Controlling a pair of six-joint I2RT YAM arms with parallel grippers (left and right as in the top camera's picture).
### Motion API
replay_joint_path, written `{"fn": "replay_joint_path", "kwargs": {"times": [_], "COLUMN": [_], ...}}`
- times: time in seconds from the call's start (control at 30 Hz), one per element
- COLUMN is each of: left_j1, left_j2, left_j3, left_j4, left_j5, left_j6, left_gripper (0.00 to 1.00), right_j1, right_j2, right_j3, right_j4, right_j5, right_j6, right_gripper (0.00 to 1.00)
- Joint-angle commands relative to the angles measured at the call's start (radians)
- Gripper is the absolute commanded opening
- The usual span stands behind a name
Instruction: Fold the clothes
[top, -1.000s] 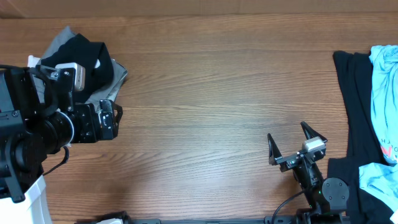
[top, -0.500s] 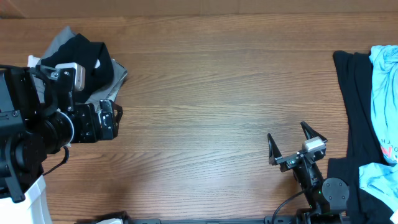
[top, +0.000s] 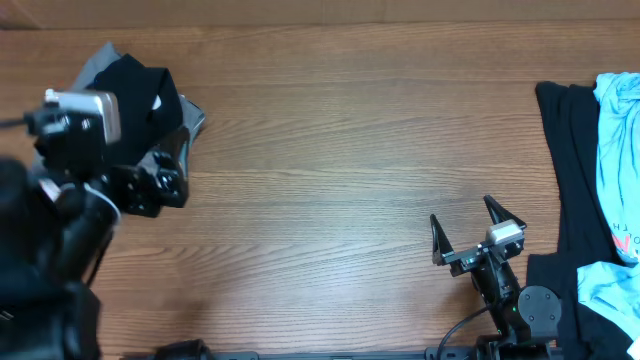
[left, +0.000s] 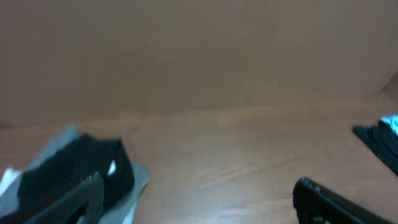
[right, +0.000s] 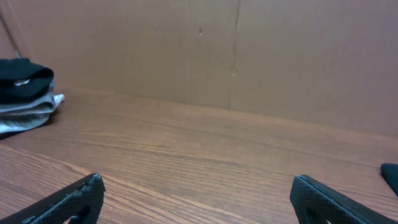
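Soft, even light falls from above on the wooden table (top: 330, 150), leaving a soft glare on the grain and only faint shadows. In the overhead view the left arm (top: 50, 230) is smeared by motion blur, while the right gripper (top: 461, 212) and the tabletop are sharp. The left wrist view is dim and hazy throughout, the black garment (left: 74, 171) and the fingers (left: 336, 202) lacking crisp edges. The right wrist view is brighter and clear, its near fingers (right: 68, 202) slightly soft
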Motion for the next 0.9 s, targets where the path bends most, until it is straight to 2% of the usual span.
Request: {"fn": "replay_joint_path", "kwargs": {"times": [0.0,0.2,0.43,0.53,0.87], "left_j1": [-0.020,-0.053,-0.053,-0.053,-0.107], "left_j2": [-0.119,-0.342,-0.610,-0.708,-0.914], "left_j3": [-0.265,-0.712,-1.103,-1.209,-1.396], "left_j4": [0.177,0.536,0.760,0.826,0.885], "left_j5": [0.080,0.079,0.079,0.079,0.002], "left_j6": [-0.004,-0.005,-0.007,-0.011,-0.029], "left_gripper": [1.00,1.00,1.00,1.00,1.00], "right_j1": [-0.003,-0.003,-0.003,-0.003,-0.003], "right_j2": [-0.011,-0.011,-0.011,-0.011,-0.011], "right_j3": [-0.011,-0.011,-0.011,-0.011,-0.011], "right_j4": [0.006,0.006,0.006,0.006,0.006], "right_j5": [0.002,0.002,0.002,0.002,0.002], "right_j6": [0.003,0.003,0.003,0.003,0.003], "right_gripper": [1.00,1.00,1.00,1.00,1.00]}}
